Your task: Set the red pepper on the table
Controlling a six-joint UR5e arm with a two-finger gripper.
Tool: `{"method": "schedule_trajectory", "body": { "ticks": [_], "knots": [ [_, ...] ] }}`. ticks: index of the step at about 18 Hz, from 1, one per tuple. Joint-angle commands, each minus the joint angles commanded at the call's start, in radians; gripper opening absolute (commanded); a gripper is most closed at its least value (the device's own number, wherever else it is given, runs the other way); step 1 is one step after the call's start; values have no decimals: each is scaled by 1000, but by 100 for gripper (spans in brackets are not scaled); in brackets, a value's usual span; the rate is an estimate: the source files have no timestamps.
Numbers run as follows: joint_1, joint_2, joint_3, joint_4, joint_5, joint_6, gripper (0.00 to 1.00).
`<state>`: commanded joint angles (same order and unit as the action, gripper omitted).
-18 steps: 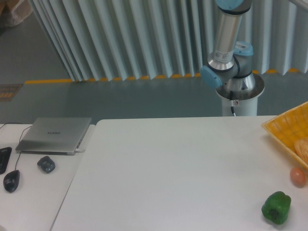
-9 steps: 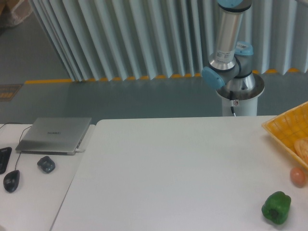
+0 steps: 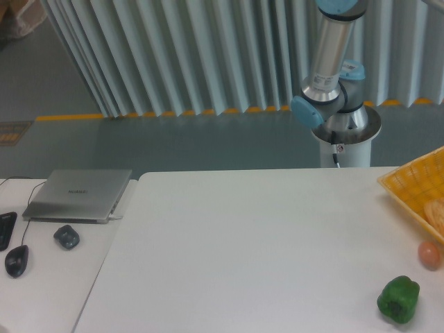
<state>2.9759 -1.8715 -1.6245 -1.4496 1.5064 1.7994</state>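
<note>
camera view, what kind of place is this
Probably a robotics lab or workshop: a robot arm on a pedestal behind a white table, a pleated curtain screening the bay, yellow floor tape, and a laptop on a side desk.

On my feed the plain matte white worktop (image 3: 263, 243) fills the lower frame. At lower right I see a glossy green bell pepper (image 3: 398, 299), above it a small orange-pink round fruit (image 3: 429, 254), and a yellow woven basket (image 3: 409, 187) at the right edge. The silver arm column (image 3: 331, 48) carries light-blue joint caps.
</note>
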Motion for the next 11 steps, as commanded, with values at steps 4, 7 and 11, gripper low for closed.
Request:
{"method": "schedule_trajectory", "body": {
  "ticks": [4, 7, 11],
  "knots": [
    [2, -21, 27, 43, 0, 2, 100],
    [-2, -38, 69, 38, 2, 0, 100],
    [-17, -40, 100, 35, 11, -2, 100]
  ]
}}
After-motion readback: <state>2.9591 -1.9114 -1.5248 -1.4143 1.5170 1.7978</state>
